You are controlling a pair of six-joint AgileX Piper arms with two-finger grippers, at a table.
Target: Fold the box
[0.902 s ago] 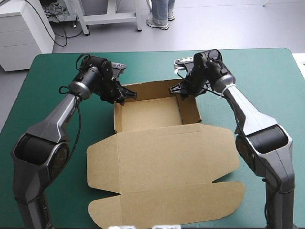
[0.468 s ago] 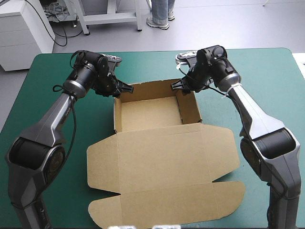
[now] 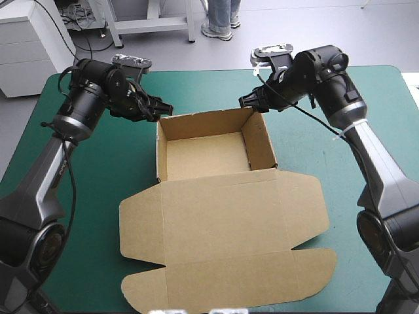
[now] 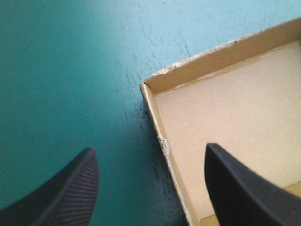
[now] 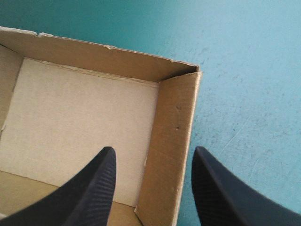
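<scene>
The brown box (image 3: 222,222) lies in the middle of the teal-green cover (image 3: 366,104), its far part raised into an open tray (image 3: 203,156) and its lid (image 3: 229,261) flat, spreading toward the table's near edge. The sheet runs from far to near, tray opening upward, and the flat lid is wider than the tray. The left gripper (image 3: 163,108) hangs at the tray's far-left corner with its black fingers (image 4: 70,188) wide apart and nothing held. In its wrist view the tray's left wall runs between them, one finger over the cover and the other over the tray floor. The right gripper (image 3: 245,101) hangs at the far-right corner, only part open and empty. The right wall stands between its fingers (image 5: 89,188), one over the tray floor, the other over the cover. Bare cover lies beyond the tray's far wall and on both sides, while the lid's rounded flaps reach close to the near edge.
</scene>
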